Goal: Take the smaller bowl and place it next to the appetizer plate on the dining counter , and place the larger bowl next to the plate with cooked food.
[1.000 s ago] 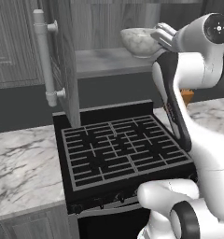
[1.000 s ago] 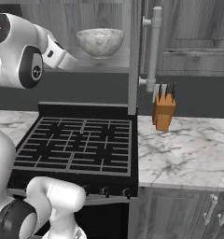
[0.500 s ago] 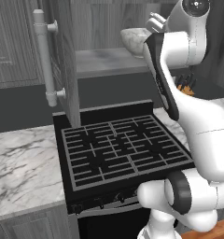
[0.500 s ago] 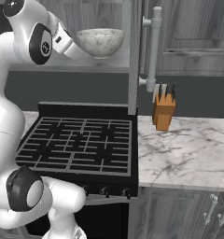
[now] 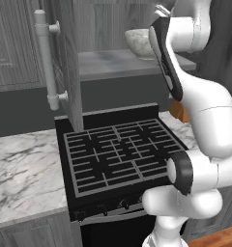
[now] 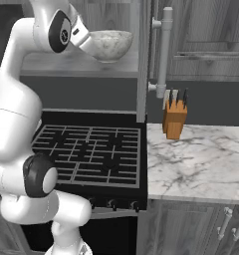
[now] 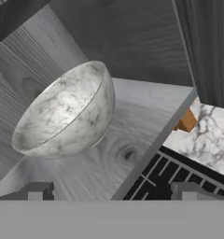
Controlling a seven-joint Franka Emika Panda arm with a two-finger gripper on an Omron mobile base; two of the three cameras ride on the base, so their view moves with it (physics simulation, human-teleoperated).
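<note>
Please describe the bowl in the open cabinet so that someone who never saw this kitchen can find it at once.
Look above the black stove, at the open cabinet's grey wooden shelf. On it stands the larger bowl, wide, grey-white and speckled like stone, the one dish on the shelf that can be seen. The knife block is orange and lower, on the marble counter.

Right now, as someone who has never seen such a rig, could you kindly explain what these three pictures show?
This is a rendered kitchen with a white robot arm on a base. Two pictures come from cameras on that base, behind the arm to its left and right. The third looks along the gripper from the hand itself, so it appears tilted.

The arm reaches up toward the larger bowl, a grey-white speckled one that stands on a shelf inside an open cabinet above the stove. The gripper is open and holds nothing; its two dark finger tips point at the bowl. On the marble counter beside the stove stands a wooden knife block.
</note>
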